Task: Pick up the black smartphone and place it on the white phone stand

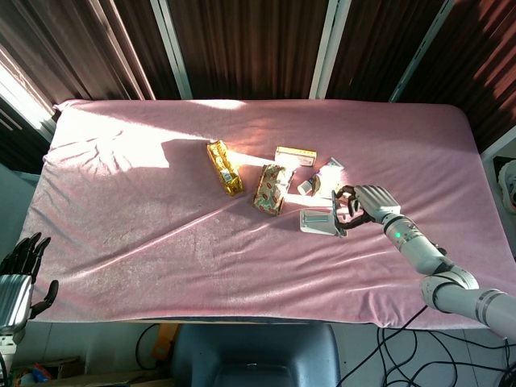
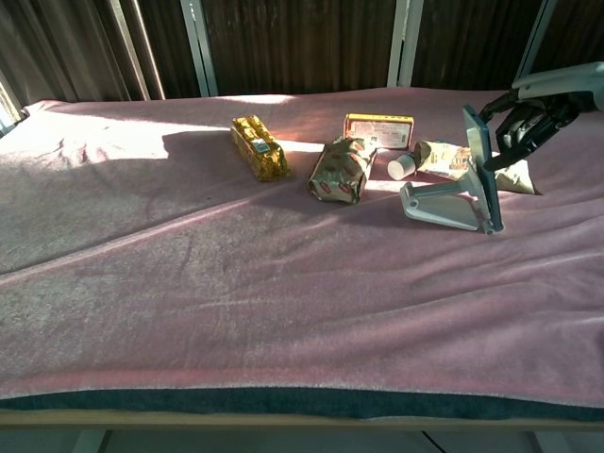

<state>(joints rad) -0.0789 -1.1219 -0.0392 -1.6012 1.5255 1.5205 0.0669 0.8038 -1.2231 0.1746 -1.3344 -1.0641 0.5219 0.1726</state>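
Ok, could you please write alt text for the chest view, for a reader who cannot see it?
The right hand holds a phone nearly upright against a white stand on a pink cloth. Left of the stand lie snack packets: a gold one, a crumpled one and a flat box.

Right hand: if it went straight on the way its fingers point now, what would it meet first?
Most likely the black smartphone on the white phone stand: the right hand reaches toward its front. Whether they touch is unclear.
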